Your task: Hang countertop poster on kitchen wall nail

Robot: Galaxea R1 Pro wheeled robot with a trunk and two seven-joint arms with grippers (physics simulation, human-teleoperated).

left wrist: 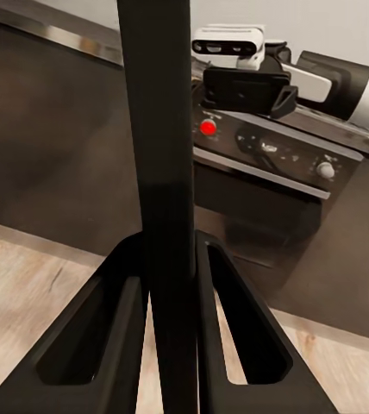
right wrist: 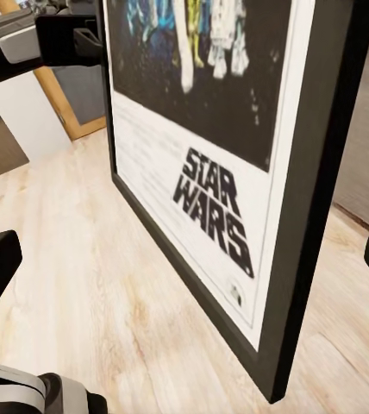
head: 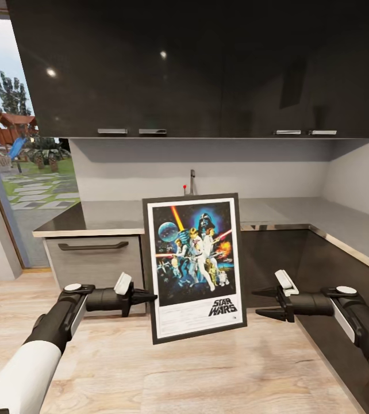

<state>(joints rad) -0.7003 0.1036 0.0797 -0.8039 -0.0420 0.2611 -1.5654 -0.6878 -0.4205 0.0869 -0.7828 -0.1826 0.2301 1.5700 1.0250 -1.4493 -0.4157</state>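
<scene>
A: Starting at the left of the head view, what is the left gripper (head: 148, 297) doing?

B: It is pinching the left edge of the poster (head: 194, 264). In the left wrist view its two fingers (left wrist: 98, 341) are sitting tight on either side of the thin black frame (left wrist: 163, 172), so it is closed on that frame.

A: And the poster itself?

B: It is hanging upright in the centre of the frame, long axis vertical and leaning slightly, clear of the kitchen countertop (head: 104, 215) behind it and above the wooden floor (head: 150, 374). It is facing the camera.

A: The right gripper (head: 263, 303)?

B: It is waiting just beside the poster's lower right edge, jaws spread wide and holding nothing. In the right wrist view the frame's corner is lying between its fingertips but apart from them. So the left arm is the one carrying.

A: What is standing around it?

B: Dark wall cabinets (head: 196, 69) are filling the upper frame, with a window at far left. A steel tap (head: 192, 181) is rising behind the poster's top edge. I am seeing no wall nail here, so I judge the robot needs to turn toward one, keeping the frame clear of the counter edge.
</scene>
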